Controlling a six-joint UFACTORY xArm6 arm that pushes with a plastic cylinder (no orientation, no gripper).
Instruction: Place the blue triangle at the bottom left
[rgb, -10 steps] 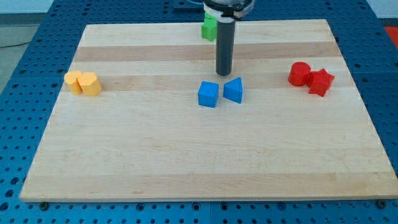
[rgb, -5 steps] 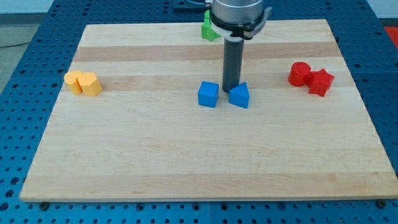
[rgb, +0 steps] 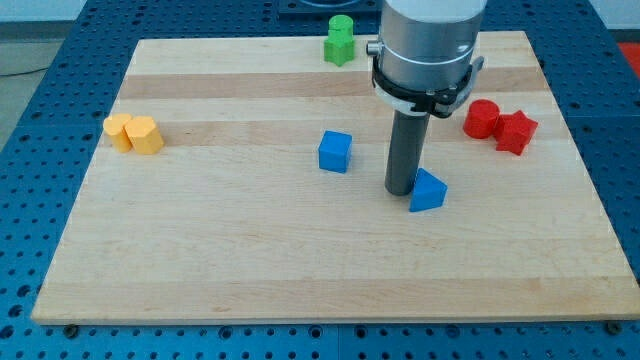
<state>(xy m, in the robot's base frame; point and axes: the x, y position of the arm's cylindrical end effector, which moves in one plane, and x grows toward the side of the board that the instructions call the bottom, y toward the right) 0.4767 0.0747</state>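
The blue triangle (rgb: 428, 190) lies right of the board's middle. My tip (rgb: 401, 190) stands on the board touching the triangle's left side. A blue cube (rgb: 335, 152) sits apart to the upper left of my tip, near the board's centre.
Two yellow blocks (rgb: 134, 133) sit together at the view's left edge of the wooden board (rgb: 200, 250). Two red blocks (rgb: 499, 124) sit at the right. A green block (rgb: 340, 40) stands near the top edge. A blue pegboard surrounds the board.
My tip moved down and to the right, pushing the blue triangle away from the blue cube toward the lower right. The cube stayed in place.
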